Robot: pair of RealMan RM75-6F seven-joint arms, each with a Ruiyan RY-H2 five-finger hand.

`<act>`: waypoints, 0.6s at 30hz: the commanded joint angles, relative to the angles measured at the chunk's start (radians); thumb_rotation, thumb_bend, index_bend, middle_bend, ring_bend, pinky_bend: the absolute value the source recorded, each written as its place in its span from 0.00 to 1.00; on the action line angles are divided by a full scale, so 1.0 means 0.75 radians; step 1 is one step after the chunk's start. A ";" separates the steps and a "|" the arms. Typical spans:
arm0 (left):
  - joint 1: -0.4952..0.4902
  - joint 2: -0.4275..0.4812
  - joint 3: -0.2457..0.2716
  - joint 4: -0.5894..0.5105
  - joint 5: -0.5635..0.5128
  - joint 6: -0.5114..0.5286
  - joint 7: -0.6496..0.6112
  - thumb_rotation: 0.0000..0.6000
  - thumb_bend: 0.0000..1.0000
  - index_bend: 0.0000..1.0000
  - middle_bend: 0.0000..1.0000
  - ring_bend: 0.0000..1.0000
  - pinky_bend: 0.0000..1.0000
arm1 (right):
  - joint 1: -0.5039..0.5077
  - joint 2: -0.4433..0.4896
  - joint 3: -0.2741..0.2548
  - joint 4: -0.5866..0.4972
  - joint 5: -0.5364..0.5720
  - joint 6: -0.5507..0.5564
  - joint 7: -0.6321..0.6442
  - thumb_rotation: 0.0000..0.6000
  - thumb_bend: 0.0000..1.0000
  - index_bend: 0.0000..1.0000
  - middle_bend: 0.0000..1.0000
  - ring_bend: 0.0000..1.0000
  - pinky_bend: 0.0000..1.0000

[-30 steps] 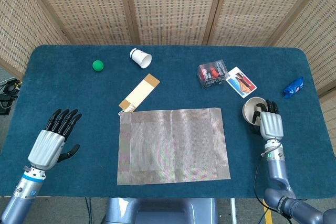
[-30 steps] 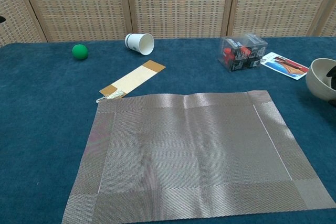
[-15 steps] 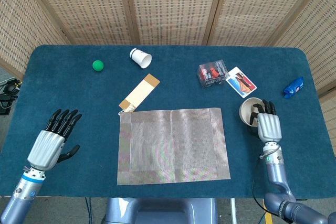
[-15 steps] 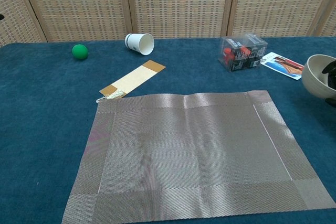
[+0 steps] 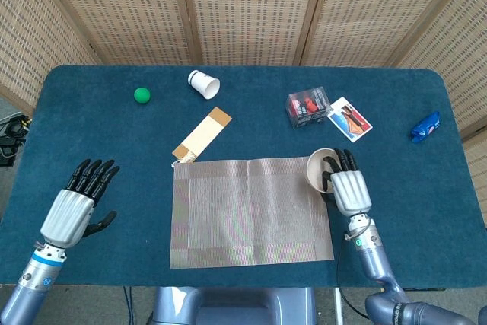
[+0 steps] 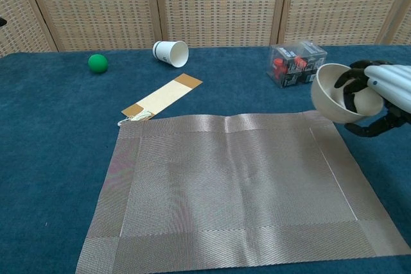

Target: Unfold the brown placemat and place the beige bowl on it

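The brown placemat (image 5: 251,211) (image 6: 237,187) lies unfolded and flat at the table's front middle. My right hand (image 5: 348,189) (image 6: 385,97) grips the beige bowl (image 5: 320,169) (image 6: 334,94) by its rim, fingers hooked inside. The bowl hangs tilted in the air over the placemat's far right corner. My left hand (image 5: 76,207) hovers open above the front left of the table, fingers spread, holding nothing; the chest view does not show it.
A white paper cup (image 5: 204,84) lies on its side at the back, with a green ball (image 5: 141,95) to its left. A tan card strip (image 5: 202,135) touches the mat's far left corner. A clear box (image 5: 307,107), a picture card (image 5: 349,119) and a blue object (image 5: 425,127) sit right.
My right hand has lifted the bowl off the table and carried it left, from right of the placemat to above its far right corner. The left hand has not moved.
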 commanded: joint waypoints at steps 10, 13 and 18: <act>-0.003 0.014 -0.011 0.022 -0.035 -0.023 -0.051 1.00 0.27 0.00 0.00 0.00 0.00 | 0.107 -0.127 0.004 -0.231 0.015 -0.050 -0.234 1.00 0.50 0.70 0.29 0.10 0.05; -0.002 0.023 -0.014 0.021 -0.037 -0.020 -0.054 1.00 0.27 0.00 0.00 0.00 0.00 | 0.105 -0.149 -0.016 -0.229 0.004 -0.046 -0.220 1.00 0.50 0.70 0.29 0.10 0.05; -0.002 0.054 -0.020 0.008 -0.059 -0.033 -0.052 1.00 0.26 0.00 0.00 0.00 0.00 | 0.089 -0.178 -0.073 -0.213 -0.056 -0.020 -0.180 1.00 0.50 0.70 0.29 0.10 0.05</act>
